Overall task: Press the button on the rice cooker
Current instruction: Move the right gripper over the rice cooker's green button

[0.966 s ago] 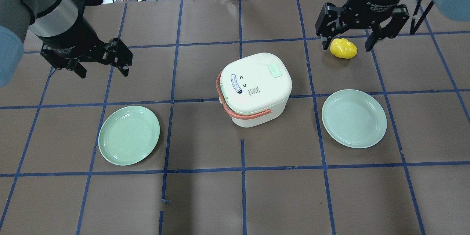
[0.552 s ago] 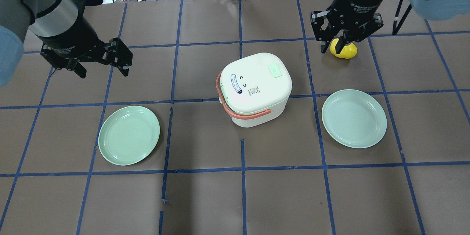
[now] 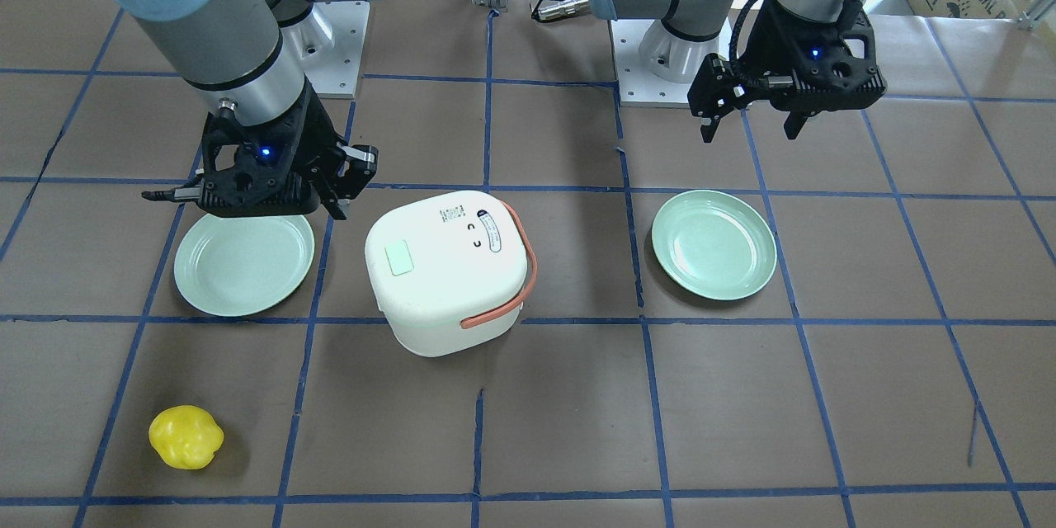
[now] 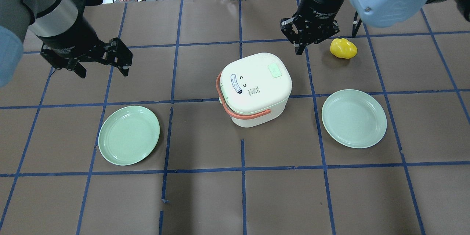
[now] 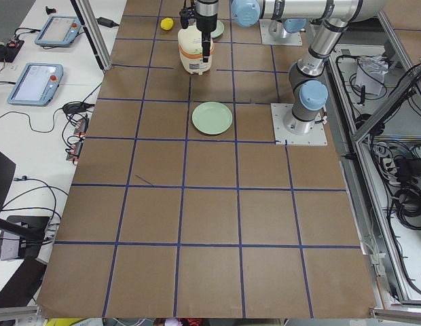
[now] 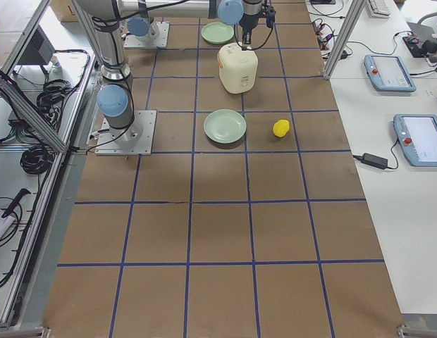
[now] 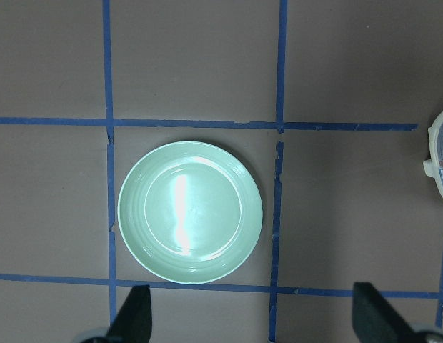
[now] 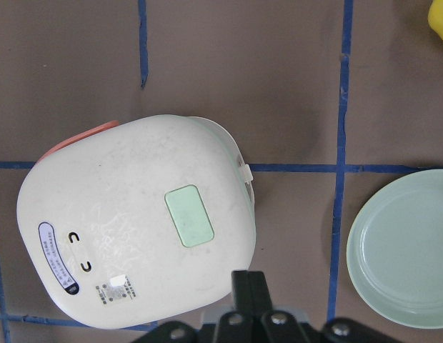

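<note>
At mid-frame overhead, resting closed on the desk [image 4: 205, 198], rice cooker [image 4: 257, 88], hovering just off its upper-right corner, clenched tight, right tool [image 4: 300, 49], lying near that at upper right, yellow object [image 4: 343, 48], hanging released at upper left, well apart from the cooker, left tool [image 4: 103, 72].

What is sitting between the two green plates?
The white rice cooker sits between the left plate and the right plate, clearest in the overhead view.
</note>
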Controlling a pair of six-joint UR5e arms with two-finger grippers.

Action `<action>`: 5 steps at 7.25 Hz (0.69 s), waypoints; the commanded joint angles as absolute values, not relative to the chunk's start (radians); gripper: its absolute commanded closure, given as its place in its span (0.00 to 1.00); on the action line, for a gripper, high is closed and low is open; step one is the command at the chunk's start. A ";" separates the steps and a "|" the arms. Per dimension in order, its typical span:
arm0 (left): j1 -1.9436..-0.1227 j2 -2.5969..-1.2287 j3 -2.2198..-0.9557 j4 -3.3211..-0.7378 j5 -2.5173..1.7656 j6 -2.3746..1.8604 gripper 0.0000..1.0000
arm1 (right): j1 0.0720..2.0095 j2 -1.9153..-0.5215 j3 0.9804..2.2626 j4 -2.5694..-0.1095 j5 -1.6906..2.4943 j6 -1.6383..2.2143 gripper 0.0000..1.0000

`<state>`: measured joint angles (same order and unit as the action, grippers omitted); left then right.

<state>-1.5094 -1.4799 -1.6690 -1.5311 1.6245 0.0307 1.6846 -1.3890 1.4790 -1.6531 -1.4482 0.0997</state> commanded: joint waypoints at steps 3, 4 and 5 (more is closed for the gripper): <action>-1.509 -1.480 -1.669 -1.531 1.624 0.031 0.00 | 1.695 -1.348 1.496 -1.707 -1.448 0.100 0.91; -1.509 -1.480 -1.669 -1.531 1.624 0.031 0.00 | 1.701 -1.341 1.497 -1.719 -1.448 0.100 0.91; -1.509 -1.480 -1.669 -1.532 1.624 0.031 0.00 | 1.713 -1.336 1.503 -1.738 -1.448 0.100 0.91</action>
<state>-1.5094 -1.4803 -1.6690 -1.5314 1.6245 0.0307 1.7018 -1.3431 1.4978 -1.7189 -1.4481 0.0997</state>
